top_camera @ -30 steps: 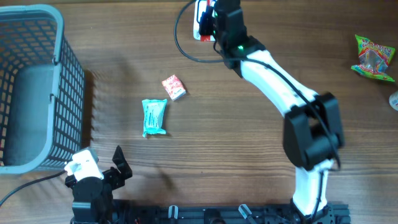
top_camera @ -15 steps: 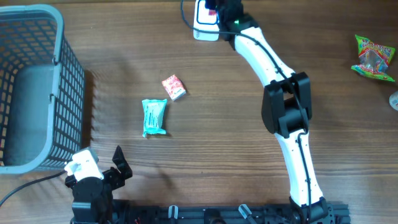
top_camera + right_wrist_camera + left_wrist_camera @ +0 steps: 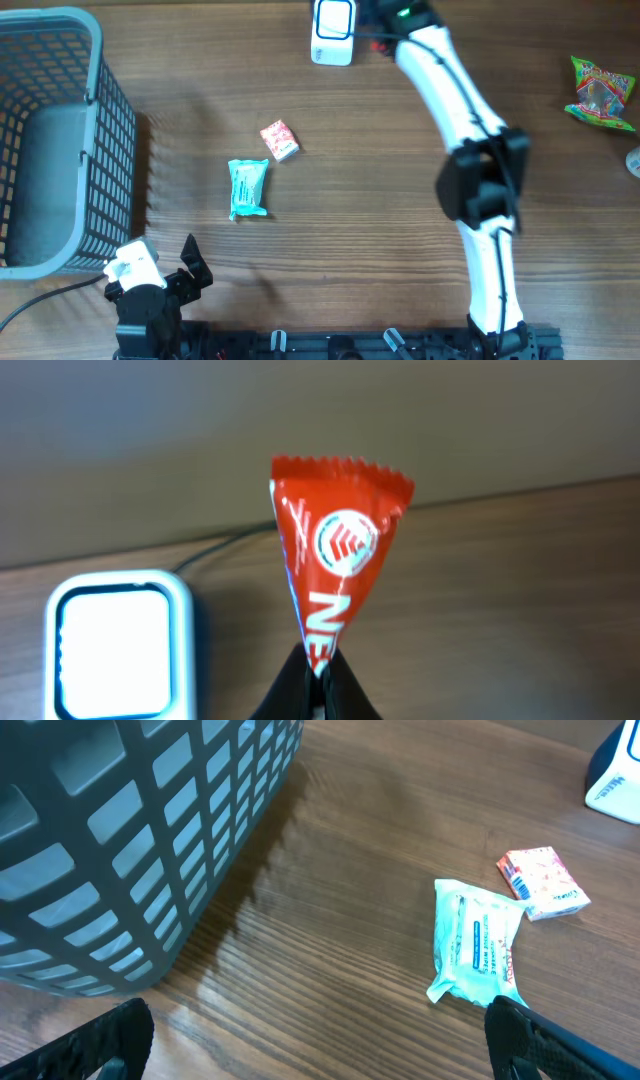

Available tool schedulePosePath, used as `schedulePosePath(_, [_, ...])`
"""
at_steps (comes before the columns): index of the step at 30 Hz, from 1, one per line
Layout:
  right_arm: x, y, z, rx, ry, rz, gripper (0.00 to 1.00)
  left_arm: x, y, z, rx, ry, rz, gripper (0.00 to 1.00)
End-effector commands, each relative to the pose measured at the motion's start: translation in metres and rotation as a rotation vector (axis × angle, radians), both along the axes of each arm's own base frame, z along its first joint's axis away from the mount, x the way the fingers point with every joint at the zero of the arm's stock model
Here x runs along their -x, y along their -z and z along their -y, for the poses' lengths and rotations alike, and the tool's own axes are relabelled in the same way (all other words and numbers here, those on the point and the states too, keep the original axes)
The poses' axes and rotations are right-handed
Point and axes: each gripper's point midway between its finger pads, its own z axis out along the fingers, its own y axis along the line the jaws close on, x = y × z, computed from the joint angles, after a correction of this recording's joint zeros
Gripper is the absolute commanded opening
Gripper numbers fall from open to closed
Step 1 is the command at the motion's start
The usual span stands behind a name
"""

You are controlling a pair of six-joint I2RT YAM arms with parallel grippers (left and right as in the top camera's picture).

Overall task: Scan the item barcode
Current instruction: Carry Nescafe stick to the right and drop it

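Evidently right jaws are pinching the red packet (image 3: 335,560) beside the far-edge scanner (image 3: 112,645), carrying it away to the right; left jaws are gaping.

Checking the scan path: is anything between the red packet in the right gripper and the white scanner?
Nothing visible blocks it. The red packet, pinched in the right gripper, is being carried away from the scanner; only bare table and a thin cable lie between.

White links (image 3: 440,72); black joints (image 3: 480,185), right pincer (image 3: 315,695)

red wrapper (image 3: 335,560), white letters "NE"
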Motion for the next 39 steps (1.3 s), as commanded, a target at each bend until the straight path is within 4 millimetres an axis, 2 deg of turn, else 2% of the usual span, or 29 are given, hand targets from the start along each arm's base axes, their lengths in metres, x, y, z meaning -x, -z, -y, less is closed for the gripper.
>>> schedulePosePath(1, [0.046, -0.123, 0.098, 0.053, 0.191, 0.119, 0.04, 0.000, 0.001, -0.002, -0.001, -0.015, 0.002, 1.00])
schedulePosePath(2, [0.055, -0.121, 0.114, 0.061, 0.218, 0.083, 0.04, 0.000, 0.001, -0.002, -0.001, -0.015, 0.002, 1.00])
schedulePosePath(3, [0.072, -0.114, 0.141, 0.056, 0.282, 0.020, 0.04, 0.000, 0.001, -0.002, -0.001, -0.015, 0.002, 1.00])
schedulePosePath(4, [0.082, -0.108, 0.158, 0.048, 0.328, -0.019, 0.04, 0.000, 0.001, -0.002, -0.001, -0.015, 0.002, 1.00])
schedulePosePath(5, [0.099, -0.096, 0.186, 0.041, 0.403, -0.092, 0.04, 0.000, 0.001, -0.002, -0.001, -0.015, 0.002, 1.00])
schedulePosePath(6, [0.109, -0.088, 0.203, 0.042, 0.440, -0.135, 0.04, 0.000, 0.001, -0.002, -0.001, -0.015, 0.002, 1.00])
schedulePosePath(10, [0.149, -0.036, 0.270, 0.026, 0.572, -0.354, 0.05, 0.000, 0.001, -0.002, -0.001, -0.015, 0.002, 1.00])
schedulePosePath(15, [0.190, 0.046, 0.319, -0.042, 0.674, -0.557, 0.05, 0.000, 0.001, -0.002, -0.001, -0.015, 0.002, 1.00])
schedulePosePath(19, [0.225, 0.101, 0.345, -0.073, 0.761, -0.658, 0.04, 0.000, 0.001, -0.002, -0.001, -0.014, 0.002, 1.00])
schedulePosePath(23, [0.249, 0.130, 0.364, -0.119, 0.861, -0.676, 0.05, 0.000, 0.001, -0.002, -0.001, -0.015, 0.002, 1.00])
schedulePosePath(25, [0.249, 0.142, 0.369, -0.155, 0.834, -0.669, 0.05, 0.000, 0.001, -0.002, -0.001, -0.014, 0.002, 1.00])
schedulePosePath(26, [0.247, 0.145, 0.368, -0.190, 0.806, -0.664, 0.09, 0.000, 0.001, -0.002, -0.001, -0.015, 0.002, 1.00])
schedulePosePath(27, [0.244, 0.146, 0.367, -0.212, 0.797, -0.658, 0.38, 0.000, 0.001, -0.002, -0.001, -0.015, 0.002, 1.00])
schedulePosePath(29, [0.240, 0.142, 0.367, -0.227, 0.791, -0.634, 0.86, 0.000, 0.001, -0.002, -0.001, -0.015, 0.002, 1.00])
schedulePosePath(30, [0.237, 0.136, 0.368, -0.222, 0.790, -0.621, 0.99, 0.000, 0.001, -0.002, -0.001, -0.015, 0.002, 1.00])
schedulePosePath(33, [0.226, 0.107, 0.364, -0.235, 0.770, -0.572, 1.00, 0.000, 0.001, -0.002, -0.001, -0.015, 0.002, 1.00])
schedulePosePath(35, [0.213, 0.078, 0.347, -0.294, 0.712, -0.521, 0.99, 0.000, 0.001, -0.002, -0.001, -0.015, 0.002, 1.00])
schedulePosePath(37, [0.197, 0.047, 0.308, -0.410, 0.590, -0.471, 1.00, 0.000, 0.001, -0.002, -0.001, -0.015, 0.002, 1.00])
schedulePosePath(39, [0.184, 0.018, 0.252, -0.515, 0.427, -0.436, 1.00, 0.000, 0.001, -0.002, -0.001, -0.015, 0.002, 1.00])
